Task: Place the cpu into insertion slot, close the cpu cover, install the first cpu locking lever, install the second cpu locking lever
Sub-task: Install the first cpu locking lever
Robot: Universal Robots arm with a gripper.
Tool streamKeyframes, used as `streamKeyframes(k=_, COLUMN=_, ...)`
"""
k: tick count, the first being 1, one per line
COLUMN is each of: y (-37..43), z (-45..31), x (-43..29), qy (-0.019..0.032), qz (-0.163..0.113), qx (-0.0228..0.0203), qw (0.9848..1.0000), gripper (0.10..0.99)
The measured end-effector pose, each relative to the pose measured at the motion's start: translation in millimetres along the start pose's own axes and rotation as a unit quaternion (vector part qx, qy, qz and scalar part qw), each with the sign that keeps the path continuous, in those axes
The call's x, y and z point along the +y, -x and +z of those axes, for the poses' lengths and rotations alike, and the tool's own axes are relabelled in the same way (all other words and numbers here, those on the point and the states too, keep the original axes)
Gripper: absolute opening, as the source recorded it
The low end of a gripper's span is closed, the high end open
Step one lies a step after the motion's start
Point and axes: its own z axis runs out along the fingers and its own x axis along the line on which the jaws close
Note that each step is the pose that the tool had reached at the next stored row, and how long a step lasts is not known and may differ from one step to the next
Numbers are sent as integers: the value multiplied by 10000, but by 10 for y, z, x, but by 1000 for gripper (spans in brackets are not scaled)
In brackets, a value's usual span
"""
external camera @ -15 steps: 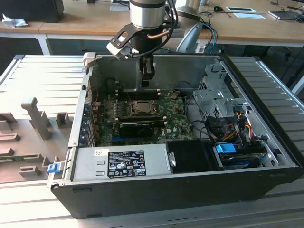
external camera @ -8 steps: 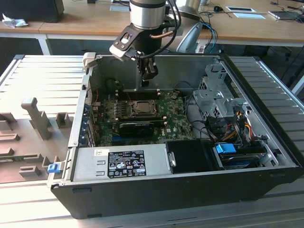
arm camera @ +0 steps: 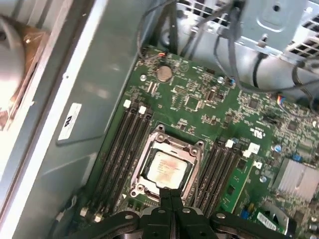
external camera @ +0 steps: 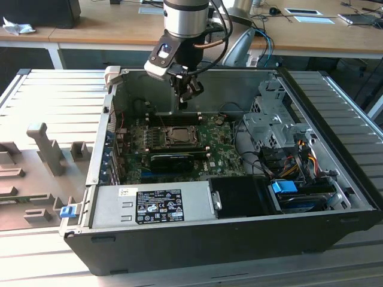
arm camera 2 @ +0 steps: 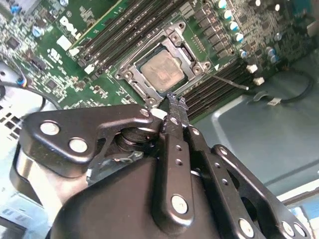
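Already the cpu point(arm camera: 167, 168) lies flat in its socket at the middle of the board point(arm camera: 199, 99), pale top up, with the cover point(arm camera: 172, 143) folded down as a frame around it; the first two steps look done. The hand point(arm camera 2: 175, 101) hangs above the board, toward the far wall of the case point(external camera: 197, 239) in the exterior view; its two fingers are pressed together tip to tip with nothing between them, and it touches nothing that I can see. In the second wrist view the tips sit just short of one corner of the socket, so the cpu lies ahead of and below them, close by. A thin lever point(arm camera 2: 232, 82) sticks out from the socket's side, its long axis running away across the memory slots point(arm camera 2: 212, 94); it looks unlatched, its free end standing clear of the frame. It lies off to one side of the tips, near but apart; whether the other lever is latched I cannot tell.
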Motion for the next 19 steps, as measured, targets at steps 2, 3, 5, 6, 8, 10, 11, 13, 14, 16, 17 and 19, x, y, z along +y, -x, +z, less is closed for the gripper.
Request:
streamKeyframes(k=2, y=0, z=2, x=0, qy=-11, qz=-379, qx=9, qw=9993, gripper=106)
streamKeyframes(k=3, y=0, z=3, x=0, qy=-14, qz=-512, qx=12, qw=9987, gripper=106)
streamKeyframes(k=5, y=0, z=7, x=0, qy=-21, qz=-792, qx=19, qw=9969, gripper=106)
streamKeyframes(k=6, y=0, z=11, x=0, qy=-25, qz=-938, qx=23, qw=9956, gripper=106)
streamKeyframes(k=8, y=1, z=20, x=0, qy=-32, qz=-1201, qx=29, qw=9928, gripper=106)
streamKeyframes(k=10, y=1, z=30, x=-1, qy=-40, qz=-1484, qx=36, qw=9889, gripper=106)
streamKeyframes(k=11, y=1, z=34, x=-1, qy=-43, qz=-1570, qx=39, qw=9876, gripper=106)
streamKeyframes(k=13, y=1, z=49, x=-1, qy=-52, qz=-1919, qx=47, qw=9814, gripper=106)
streamKeyframes(k=14, y=2, z=62, x=-2, qy=-60, qz=-2198, qx=54, qw=9755, gripper=106)
streamKeyframes(k=16, y=2, z=73, x=-2, qy=-69, qz=-2513, qx=61, qw=9679, gripper=106)
streamKeyframes(k=17, y=2, z=77, x=-2, qy=-71, qz=-2608, qx=64, qw=9653, gripper=106)
streamKeyframes(k=19, y=2, z=84, x=-2, qy=-78, qz=-2849, qx=70, qw=9585, gripper=106)
